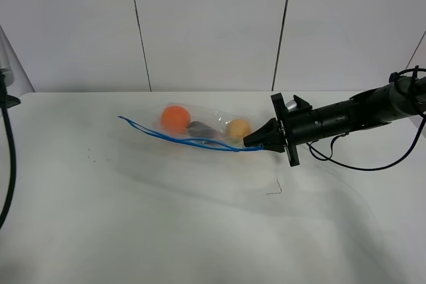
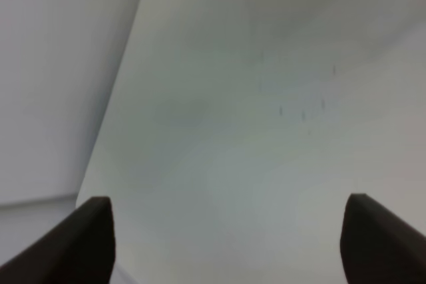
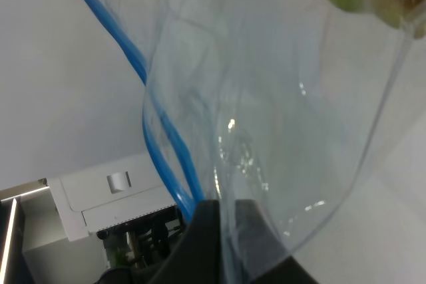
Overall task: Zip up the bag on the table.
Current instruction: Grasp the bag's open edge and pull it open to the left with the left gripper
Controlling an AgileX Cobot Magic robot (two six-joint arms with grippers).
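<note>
1. White table (image 1: pixel 133 231) filled the frame, with a pale panelled wall (image 1: pixel 213 24) behind it.
2. Bag (image 1: pixel 206 116) rested on the table with its zip edge held up off it, long axis left to right, towards the wall side.
3. Seen through the clear plastic: an orange piece (image 1: pixel 176 118) at the bag's left end, a dark purple piece (image 1: pixel 199 128) mid-bag, a yellow piece (image 1: pixel 238 128) at the bag's right end.
4. Blue zip strip (image 1: pixel 173 139) ran along the bag's near edge. It showed as two separate lines towards the bag's left end, merging into one towards the right end.
5. Right gripper (image 1: pixel 253 142) sat at the bag's right end, clamped on the zip edge. The right wrist view showed clear plastic and blue strip pinched between the fingers (image 3: pixel 205 212).
6. Right arm (image 1: pixel 346 118) came in low from the right of the bag, with a black cable (image 1: pixel 359 166) sagging under it.
7. Left gripper (image 2: pixel 229 209) showed in its own wrist view, fingers wide apart over bare table and clear of the bag.
8. Small dark mark (image 1: pixel 274 189) on the table, in front of the bag's right end.
</note>
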